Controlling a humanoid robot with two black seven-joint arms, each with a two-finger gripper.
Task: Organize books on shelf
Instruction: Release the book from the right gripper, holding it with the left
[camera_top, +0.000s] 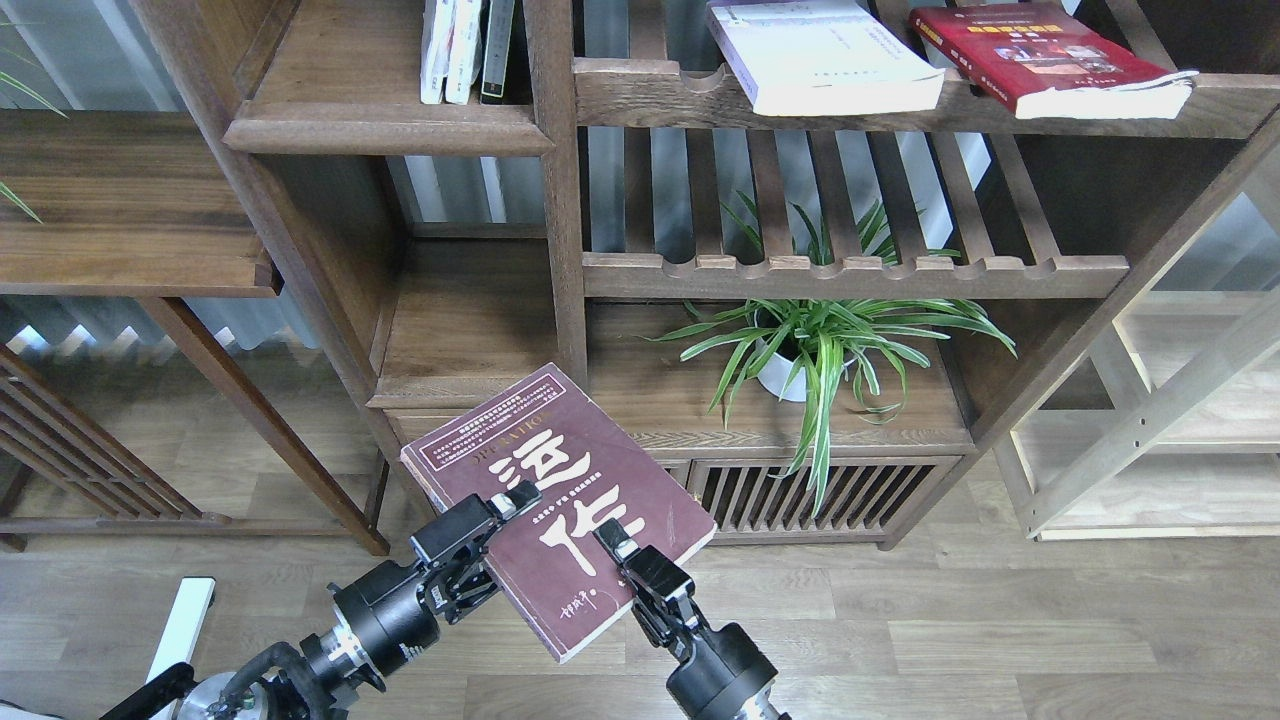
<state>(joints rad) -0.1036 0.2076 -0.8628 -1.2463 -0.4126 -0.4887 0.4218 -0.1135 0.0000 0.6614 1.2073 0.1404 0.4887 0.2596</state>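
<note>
Here the maroon book (560, 505) was the landmark: it hung tilted in the air, cover up, just in front of the cabinet's low solid shelf (470, 330) and touching nothing but the robot. The left gripper (500, 510) was clamped on its left edge, the right gripper (612, 540) on its lower right part. To carry it well, I judged both arms should rise together, keeping the cover level, or the spine would twist between them. High above the maroon book and to its right, the white book (825, 55) and the red book (1050, 60) lay flat on a slatted shelf (650, 95). That made three thick books, two grippers, one potted plant (820, 345)
</note>
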